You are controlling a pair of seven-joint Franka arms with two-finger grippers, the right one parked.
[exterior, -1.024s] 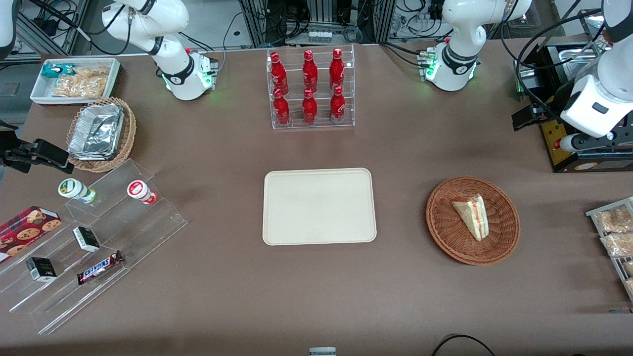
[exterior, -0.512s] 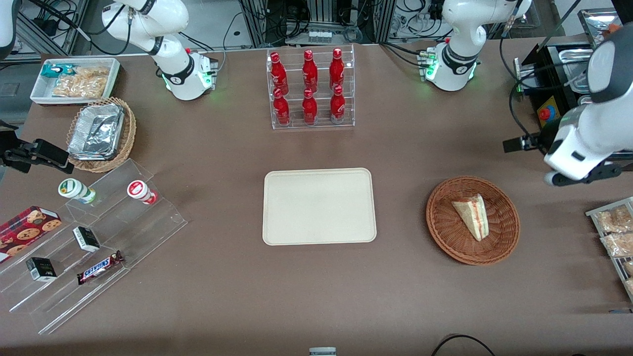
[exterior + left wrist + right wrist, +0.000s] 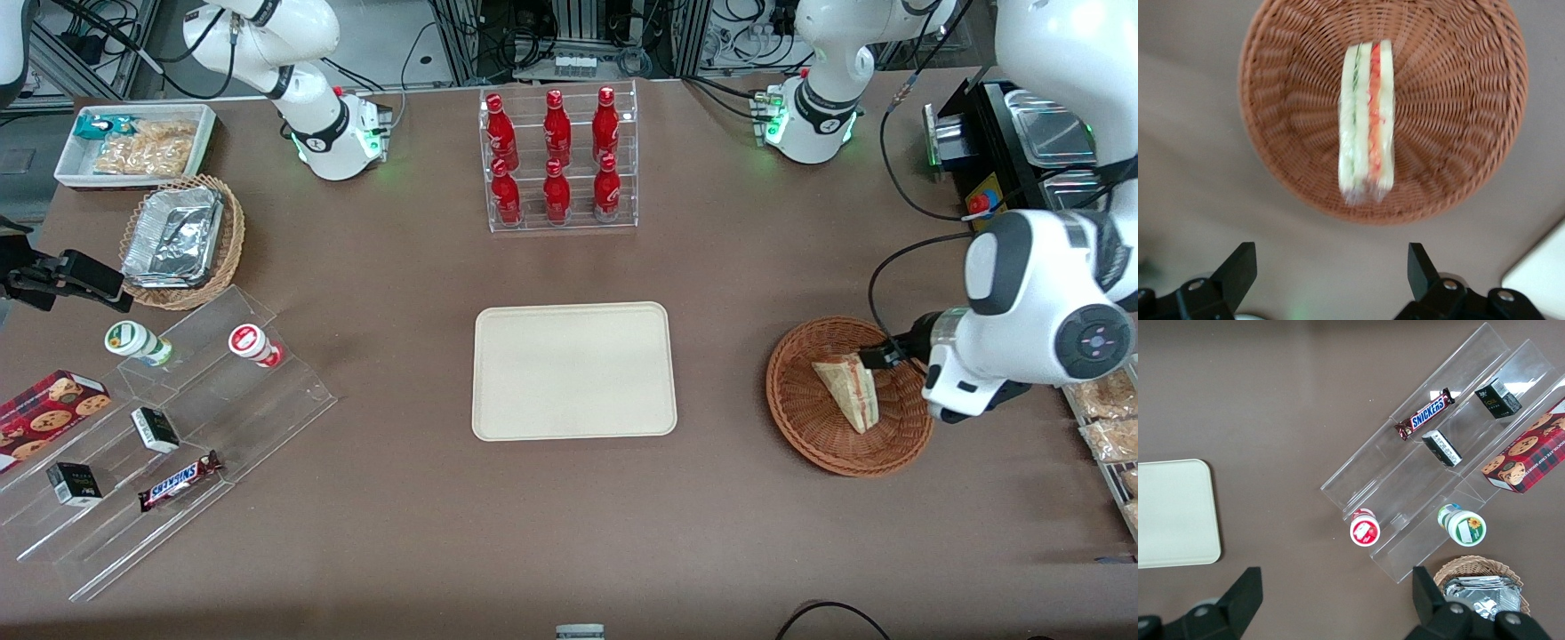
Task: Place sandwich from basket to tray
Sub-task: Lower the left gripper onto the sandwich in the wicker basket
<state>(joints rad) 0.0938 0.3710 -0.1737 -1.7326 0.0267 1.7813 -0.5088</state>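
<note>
Sandwich [image 3: 1367, 123] lay in wicker basket [image 3: 1471, 100], untouched. Gripper [image 3: 1331, 270] hovered above basket rim, fingers spread wide, empty. We judged wedge light, soft, wrap slippery; pinch gently across bread faces. Tray [image 3: 573, 371] waited nearby.

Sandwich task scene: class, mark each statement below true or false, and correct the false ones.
1. The sandwich lies in the basket. True.
2. The tray holds a bottle. False: nothing lies on it.
3. The gripper is open, beside the basket. True.
4. The gripper holds the sandwich. False: it holds nothing.
5. The red bottles stand nearer the front camera than the tray. False: farther.
</note>
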